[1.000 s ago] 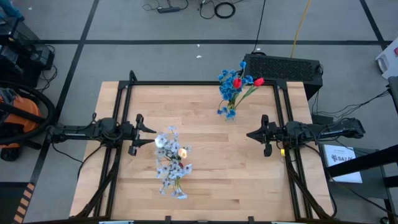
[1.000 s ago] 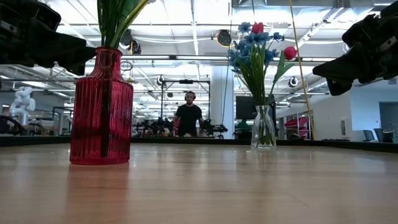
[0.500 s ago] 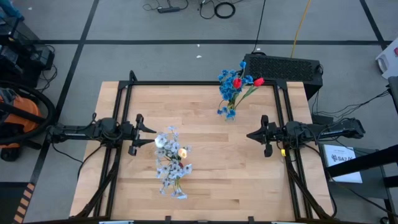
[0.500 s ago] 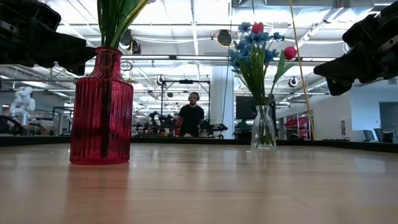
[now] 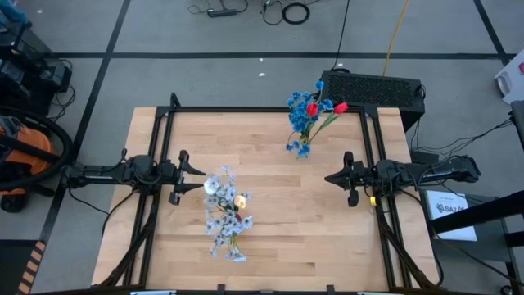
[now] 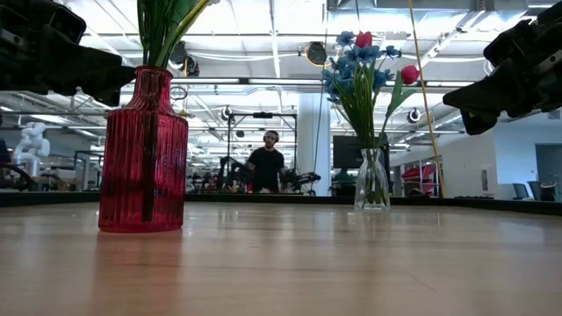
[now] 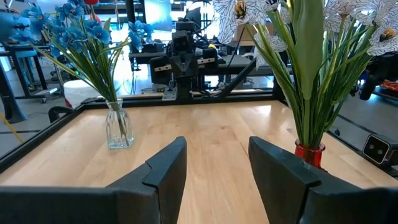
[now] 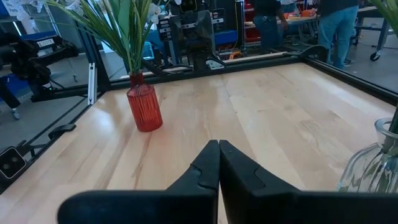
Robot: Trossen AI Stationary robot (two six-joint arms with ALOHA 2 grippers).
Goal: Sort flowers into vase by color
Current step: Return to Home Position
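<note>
Two bunches, both seated upright with stems near vertical: pale blue-white flowers (image 5: 225, 211) in the red vase (image 6: 143, 154), toward the near-left of the table (image 5: 278, 242); bright blue flowers (image 5: 296, 100) plus red buds (image 5: 313, 108) in the transparent vase (image 6: 372, 180) at the far edge, right of centre; no loose stems visible on the wood. Left gripper (image 5: 199, 179) parked at the left side, fingers (image 7: 166, 167) spread apart with nothing between them; pointing across the table, red vase just ahead and off to one side, pale blooms just beside the tips in the top-down view. Right gripper (image 5: 327, 178) opposite at the right side, jaws pressed together, holding nothing; well apart from both vases, the transparent one the nearer of the two. Looks like sorting done, only the retreat to home left. Key geometry for that: left arm the tight one; best pulled straight back along its own axis, away from the blooms, no sideways swing toward the near edge; otherwise risk of clipping the blooms and tipping the red vase.
</note>
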